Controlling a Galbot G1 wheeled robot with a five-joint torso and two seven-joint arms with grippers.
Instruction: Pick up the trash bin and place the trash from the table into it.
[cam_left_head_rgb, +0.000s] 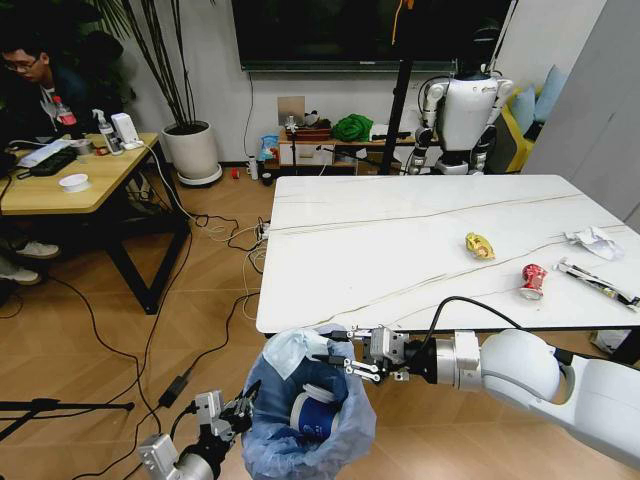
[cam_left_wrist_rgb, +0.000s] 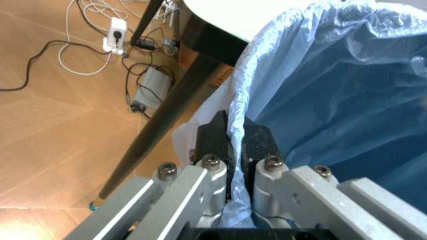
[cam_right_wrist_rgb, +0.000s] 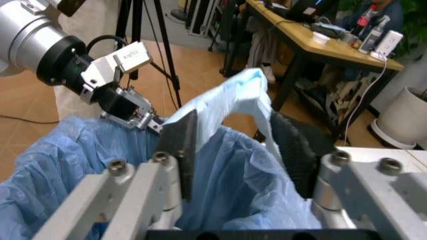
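The trash bin (cam_left_head_rgb: 305, 420), lined with a crinkly blue bag, sits low in front of the table's (cam_left_head_rgb: 400, 250) near edge. My left gripper (cam_left_head_rgb: 237, 415) is shut on the bag's rim (cam_left_wrist_rgb: 235, 135), pinched between its black pads. My right gripper (cam_left_head_rgb: 345, 362) hovers open over the bin's mouth, and a light-blue tissue is between its spread fingers (cam_right_wrist_rgb: 180, 145). A blue-and-white paper cup (cam_left_head_rgb: 314, 412) lies inside the bin. On the table lie a yellow wrapper (cam_left_head_rgb: 479, 245), a crushed red can (cam_left_head_rgb: 533, 281), a white tissue (cam_left_head_rgb: 596, 241) and a paper scrap (cam_left_head_rgb: 598, 283).
A wooden desk (cam_left_head_rgb: 70, 185) with a seated person stands at the left. Cables and a power strip (cam_left_head_rgb: 225, 235) trail over the floor beside the table's black leg (cam_left_wrist_rgb: 160, 125). Another robot (cam_left_head_rgb: 462, 115) and a low shelf (cam_left_head_rgb: 320, 145) stand behind the table.
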